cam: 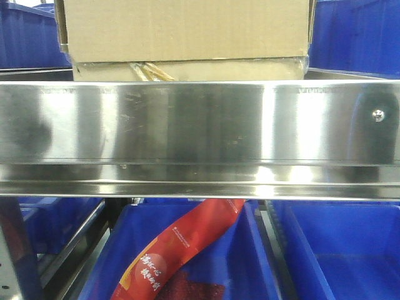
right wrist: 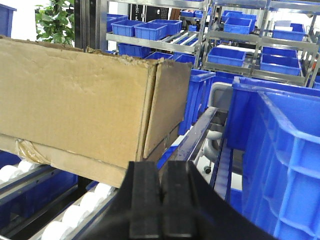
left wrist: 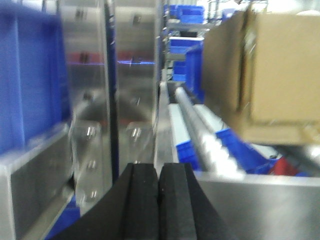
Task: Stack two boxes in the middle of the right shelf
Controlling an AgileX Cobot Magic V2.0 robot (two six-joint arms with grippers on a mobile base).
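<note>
Front view: the tall box (cam: 187, 28) is seen resting directly on the flat box (cam: 187, 70), both of plain brown corrugated cardboard, with yellowish tape shreds (cam: 153, 72) hanging at the flat box's front edge. The stack sits on the shelf (cam: 200, 131), whose wide steel front rail is polished and reflective and carries one small screw head (cam: 377, 114) at the right. Blue bins (cam: 325, 250) and a red packet (cam: 181, 250) are noted on the level below. No pincer is seen in this view. Left wrist view (blurred): the left pincer (left wrist: 158, 200) is recorded closed, black pads pressed together and empty. The tall box (left wrist: 260, 70) lies ahead and to its right, just above white rollers (left wrist: 200, 135). Right wrist view: the right pincer (right wrist: 161, 200) is likewise closed on nothing. The tall box (right wrist: 80, 105) lies ahead and to its left, long axis running across the view, creased face and torn top edge visible; the flat box (right wrist: 75, 162) is seen beneath it, touching, on white rollers (right wrist: 75, 215). Judgement: the stack appears already placed between the two arms; the right pincer is judged nearer to it, and any further move would be a nudge along the rollers or a retreat.
</note>
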